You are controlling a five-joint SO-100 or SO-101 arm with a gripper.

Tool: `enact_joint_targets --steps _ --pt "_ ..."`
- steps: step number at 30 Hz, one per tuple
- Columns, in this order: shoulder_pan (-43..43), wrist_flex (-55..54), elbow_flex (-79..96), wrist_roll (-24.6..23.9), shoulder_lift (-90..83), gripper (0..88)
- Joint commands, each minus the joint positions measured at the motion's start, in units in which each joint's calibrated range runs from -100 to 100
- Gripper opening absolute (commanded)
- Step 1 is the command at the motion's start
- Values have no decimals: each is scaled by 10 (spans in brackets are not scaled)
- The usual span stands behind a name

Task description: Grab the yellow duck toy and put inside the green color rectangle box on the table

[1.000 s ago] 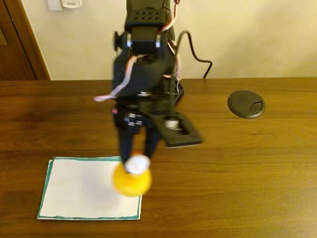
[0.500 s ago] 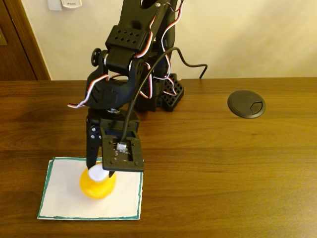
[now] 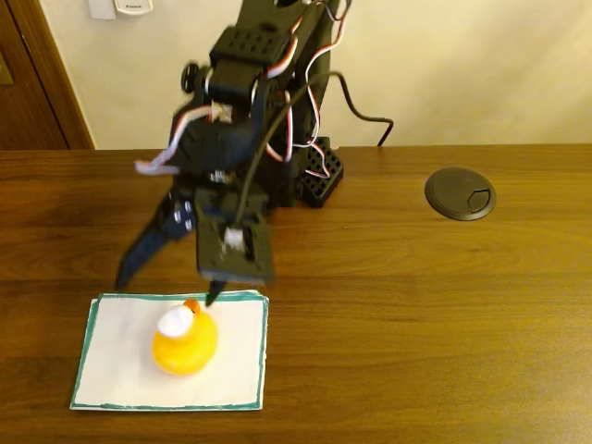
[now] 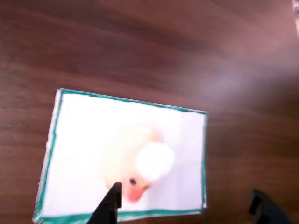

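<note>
Yellow duck toy (image 3: 185,340) is sitting upright on the green color rectangle box (image 3: 111,361), fully inside the green border and a bit toward the sheet's right half in the fixed view. In the wrist view we're looking down on the duck (image 4: 135,163), washed out pale, white cap on top and orange beak pointing toward the paper's near edge (image 4: 117,215).

The claw (image 3: 166,282) is hanging spread wide above the sheet's far edge, just above the duck and touching nothing. One finger is angling out past the paper's left corner, the other is pointing down right by the duck's head. The round black grommet (image 3: 460,192) is sitting well apart from the paper, off on the dark wooden desk (image 3: 416,305).

So we're reckoning the drop is basically done and this is the release step. Next move we're guessing: lift the arm straight up and back without clipping the duck's cap, since that near fingertip looks close enough to knock it over.
</note>
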Motion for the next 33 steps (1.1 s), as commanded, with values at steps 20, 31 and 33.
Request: enact_joint_targets --steps 20,31,33 --pt "-232 165 316 -127 -454 2" --pt "-219 268 316 -171 -454 7" --pt "-235 289 316 -171 -454 7"
